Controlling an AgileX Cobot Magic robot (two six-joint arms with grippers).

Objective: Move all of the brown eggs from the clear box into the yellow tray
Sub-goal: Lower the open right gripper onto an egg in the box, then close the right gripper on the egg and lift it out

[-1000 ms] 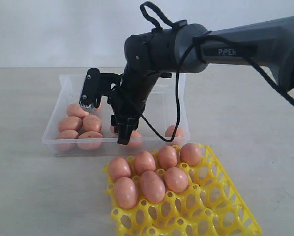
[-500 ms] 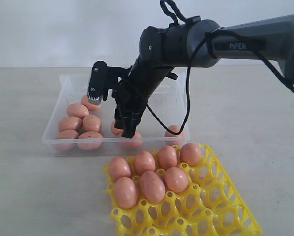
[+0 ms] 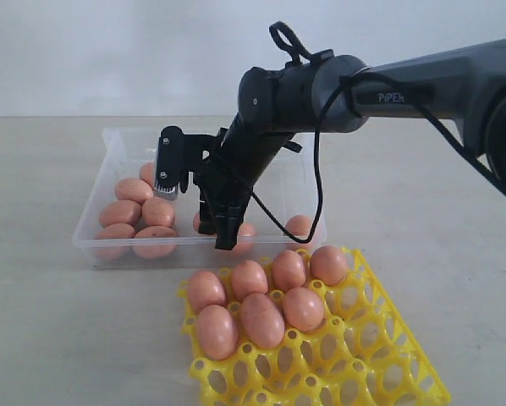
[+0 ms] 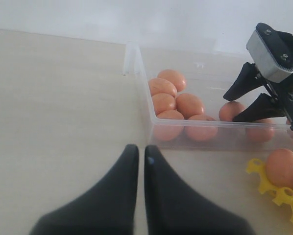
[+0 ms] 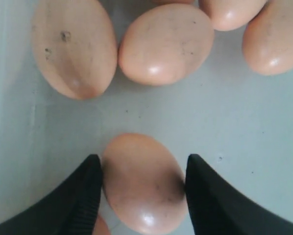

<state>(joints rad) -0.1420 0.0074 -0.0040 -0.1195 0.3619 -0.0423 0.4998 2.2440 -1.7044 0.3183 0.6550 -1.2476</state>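
The clear box (image 3: 109,139) stood on the worktop (image 3: 50,338), and the yellow tray (image 3: 380,355) lay in front of it, a little to the right. Seven brown eggs (image 3: 261,317) sat in the tray's rear left cups. In the left end of the box lay other eggs (image 3: 139,216), and a lone egg (image 3: 299,224) near its right front corner. The right claw (image 3: 196,211) was in the box, with one egg (image 5: 141,183) between its fingers.

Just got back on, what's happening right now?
The right gripper is down in the clear box, its jaws straddling one brown egg; whether it is clamped is unclear. Seven eggs sit in the yellow tray, several lie in the box. The left gripper hangs shut over the table beside the box.
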